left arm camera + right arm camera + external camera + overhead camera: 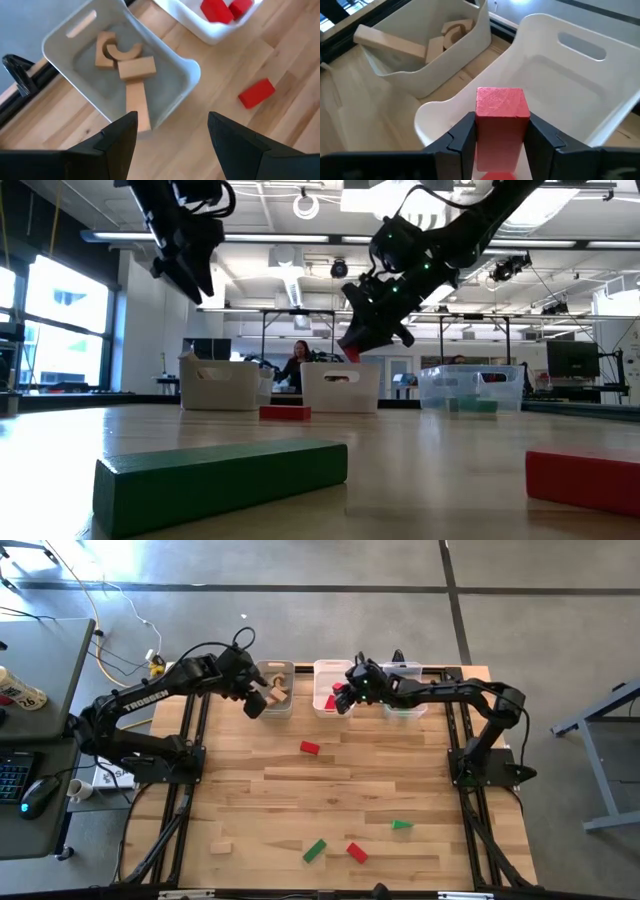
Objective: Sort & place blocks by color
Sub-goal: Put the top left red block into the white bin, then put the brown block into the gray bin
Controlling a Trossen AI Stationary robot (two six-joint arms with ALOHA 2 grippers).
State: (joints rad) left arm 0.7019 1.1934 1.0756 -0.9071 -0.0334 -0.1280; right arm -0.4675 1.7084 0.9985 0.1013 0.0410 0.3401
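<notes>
Your right gripper (501, 137) is clamped on a red block (501, 112) above the middle bin (326, 670), top centre of the high view: the drop step. Next, part the jaws over the bin. Your left gripper (172, 135) hangs spread and empty beside the plain-wood bin (65, 50).

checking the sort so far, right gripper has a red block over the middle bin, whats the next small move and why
Probably open the right gripper to drop the red wooden block: it is pinched between the fingers directly above the middle white plastic bin, which already holds red.
</notes>
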